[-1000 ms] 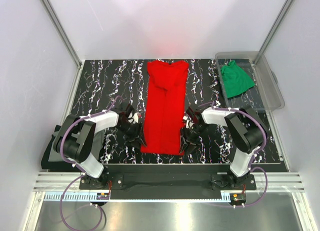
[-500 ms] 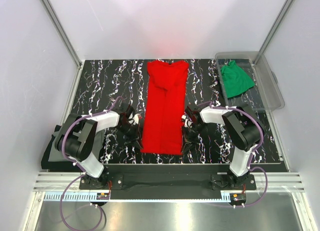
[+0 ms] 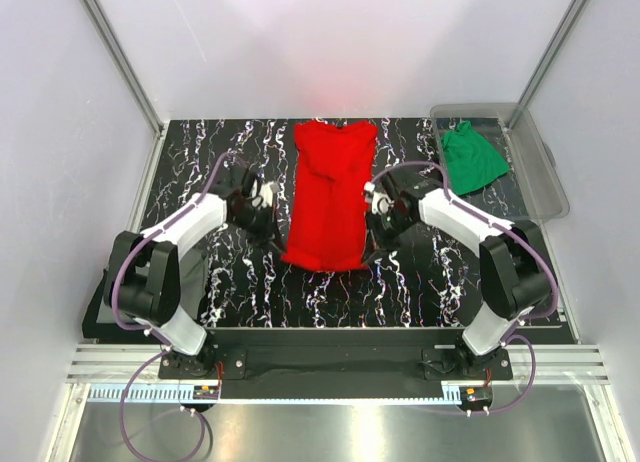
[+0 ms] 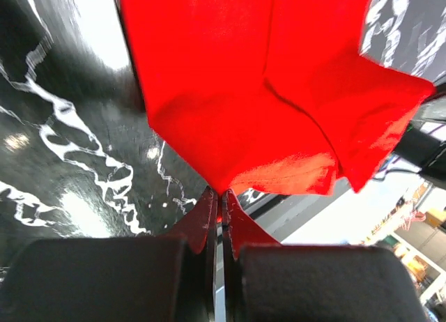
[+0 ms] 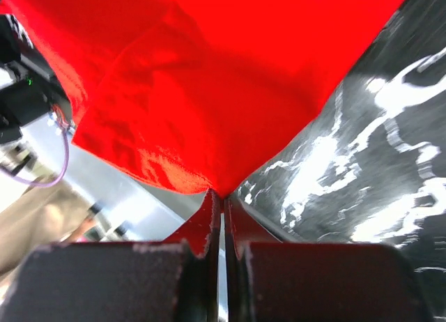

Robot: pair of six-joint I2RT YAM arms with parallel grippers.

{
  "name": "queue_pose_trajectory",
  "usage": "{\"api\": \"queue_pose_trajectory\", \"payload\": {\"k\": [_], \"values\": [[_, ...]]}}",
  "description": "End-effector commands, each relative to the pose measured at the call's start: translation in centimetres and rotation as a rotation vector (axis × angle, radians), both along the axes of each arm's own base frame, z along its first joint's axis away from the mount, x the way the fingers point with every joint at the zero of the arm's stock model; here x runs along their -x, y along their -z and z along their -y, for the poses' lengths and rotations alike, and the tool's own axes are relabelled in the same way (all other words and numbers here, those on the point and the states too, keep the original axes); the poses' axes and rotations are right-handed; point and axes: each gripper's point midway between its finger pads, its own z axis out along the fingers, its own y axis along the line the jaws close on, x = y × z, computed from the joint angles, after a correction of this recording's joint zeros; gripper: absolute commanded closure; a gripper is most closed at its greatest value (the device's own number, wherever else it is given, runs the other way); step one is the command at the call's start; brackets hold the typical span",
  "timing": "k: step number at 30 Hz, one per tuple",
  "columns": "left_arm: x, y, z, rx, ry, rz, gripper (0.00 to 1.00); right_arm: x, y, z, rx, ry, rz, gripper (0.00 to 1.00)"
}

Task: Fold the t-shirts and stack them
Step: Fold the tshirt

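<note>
Hem-to-collar fold in hand: left pincer [image 4: 221, 196] and right pincer [image 5: 223, 195], clamped on the red t-shirt [image 3: 333, 182] hem, must advance level.

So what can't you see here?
Top view: dark grey cloth at far left, partly covered by the left arm.
Top view: green cloth t-shirt bunched in the clear plastic bin; its underside is hidden.
Wrist views: bright red cloth t-shirt cut off by the frame edges.

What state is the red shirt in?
Mid-fold: the red shirt is a narrow strip, near corners pinched in both shut jaws and raised off the table.
</note>
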Motion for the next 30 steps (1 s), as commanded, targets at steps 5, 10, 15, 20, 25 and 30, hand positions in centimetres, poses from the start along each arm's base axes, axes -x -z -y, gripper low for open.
{"api": "queue_pose_trajectory", "payload": {"k": [5, 10, 15, 20, 25, 30], "values": [[-7.0, -3.5, 0.3, -0.003, -0.023, 0.154, 1.00, -5.8, -3.3, 0.8, 0.035, -0.020, 0.242, 1.00], [-11.8, -5.1, 0.9, 0.000, -0.011, 0.245, 1.00, -9.9, -3.8, 1.4, 0.061, 0.013, 0.335, 1.00], [-15.1, -5.3, 1.0, -0.005, -0.010, 0.289, 1.00, -13.8, -3.4, 1.6, 0.072, 0.043, 0.375, 1.00], [-17.9, -4.4, 1.5, -0.015, -0.005, 0.315, 1.00, -17.2, -2.0, 2.2, 0.090, 0.067, 0.371, 1.00], [-20.7, -2.6, 1.6, -0.043, 0.009, 0.338, 1.00, -19.5, -0.6, 2.3, 0.108, 0.068, 0.382, 1.00], [-22.9, -2.7, 1.8, -0.053, 0.002, 0.386, 1.00, -22.2, 0.3, 2.3, 0.128, 0.063, 0.414, 1.00]]}}
